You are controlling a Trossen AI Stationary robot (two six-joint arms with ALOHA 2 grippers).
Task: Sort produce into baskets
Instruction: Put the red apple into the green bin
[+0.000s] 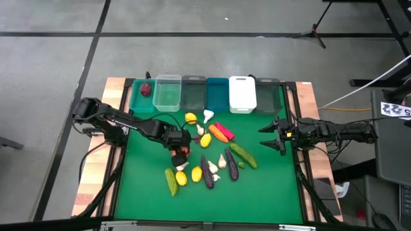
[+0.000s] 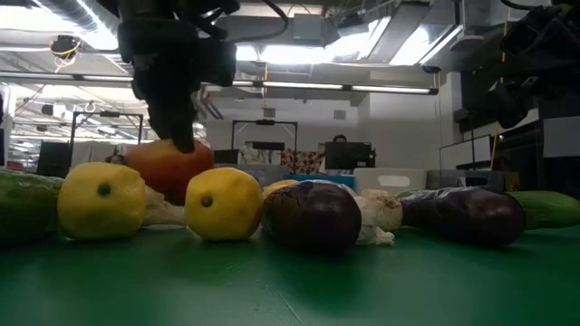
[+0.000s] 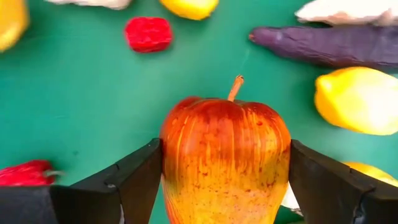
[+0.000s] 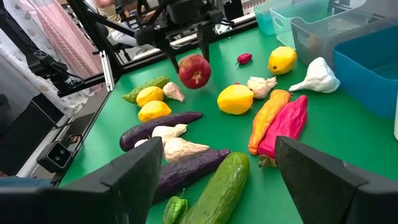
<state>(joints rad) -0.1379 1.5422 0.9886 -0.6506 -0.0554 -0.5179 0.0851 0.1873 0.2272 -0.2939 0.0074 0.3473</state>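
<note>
My left gripper (image 1: pixel 180 151) is shut on a red-and-orange apple-like fruit (image 3: pixel 224 149) in the middle of the produce pile on the green mat; it also shows in the right wrist view (image 4: pixel 194 70). Lemons (image 1: pixel 191 118), garlic (image 1: pixel 208 115), a carrot (image 1: pixel 218 135), eggplants (image 1: pixel 208 172) and cucumbers (image 1: pixel 243 155) lie around it. Six baskets stand in a row at the far edge, from teal-green (image 1: pixel 138 102) to dark green (image 1: pixel 270 96). A dark red beet (image 1: pixel 146 89) lies in the teal-green one. My right gripper (image 1: pixel 266 138) is open and empty at the mat's right edge. My left gripper pinches the fruit's two opposite sides (image 3: pixel 177 168) between its two fingers (image 3: pixel 134 180). The fingers come from above, pointing down. The fruit's stem (image 3: pixel 235 87) points away from the gripper's body. Lemons in the low view hide its underside, so whether it is off the mat cannot be told.
Two lemons (image 2: pixel 222 204) and an eggplant (image 2: pixel 313 215) lie close to the held fruit on its near side. A small red piece (image 3: pixel 148 33) lies on the mat beyond it. Bare green mat lies along the near edge (image 1: pixel 257 192).
</note>
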